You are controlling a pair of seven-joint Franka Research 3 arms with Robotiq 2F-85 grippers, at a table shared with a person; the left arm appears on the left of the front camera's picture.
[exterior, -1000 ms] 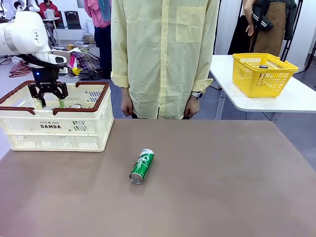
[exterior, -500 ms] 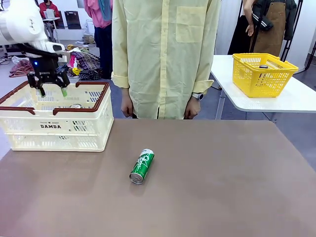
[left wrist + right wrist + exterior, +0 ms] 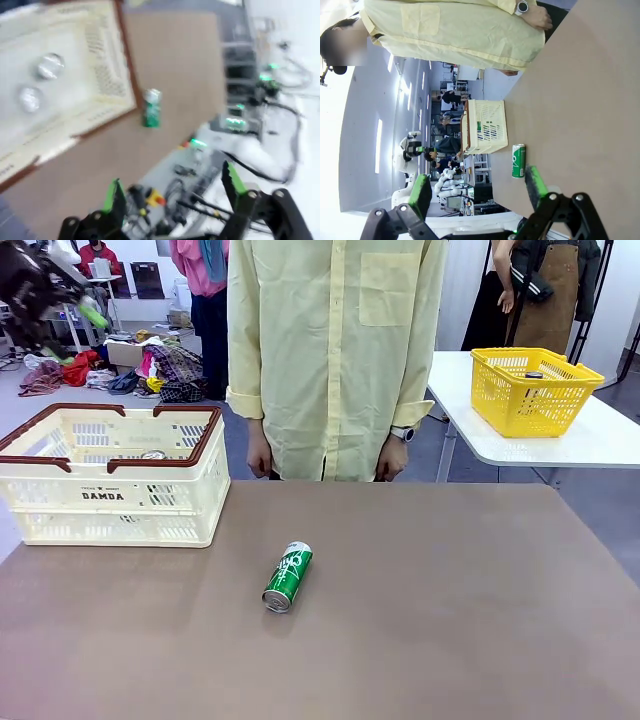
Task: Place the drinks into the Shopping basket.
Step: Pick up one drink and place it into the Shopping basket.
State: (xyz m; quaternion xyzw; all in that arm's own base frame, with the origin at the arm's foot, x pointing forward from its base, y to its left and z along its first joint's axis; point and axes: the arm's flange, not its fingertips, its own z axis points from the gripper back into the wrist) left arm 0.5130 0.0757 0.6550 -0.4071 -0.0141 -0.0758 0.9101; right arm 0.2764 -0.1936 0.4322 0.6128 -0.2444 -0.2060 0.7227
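Seemingly two cans [image 3: 50, 66] in basket [image 3: 102, 75], blurred

Here's the counter [image 3: 450, 640], and the Shopping basket [image 3: 185, 490] sits on its far left corner, with two cans [image 3: 50, 66] inside it, tops up, close together. Out near the middle of the counter a drink can [image 3: 288, 577] lies on its side, well apart from the basket, to its right and nearer the robot's edge. A person [image 3: 335, 350] stands just behind the far edge, about centre. Off to the right, behind the counter, a second counter [image 3: 600, 445] carries a mesh basket [image 3: 535, 395]. The left gripper [image 3: 171, 175] hangs high above the Shopping basket's left end.
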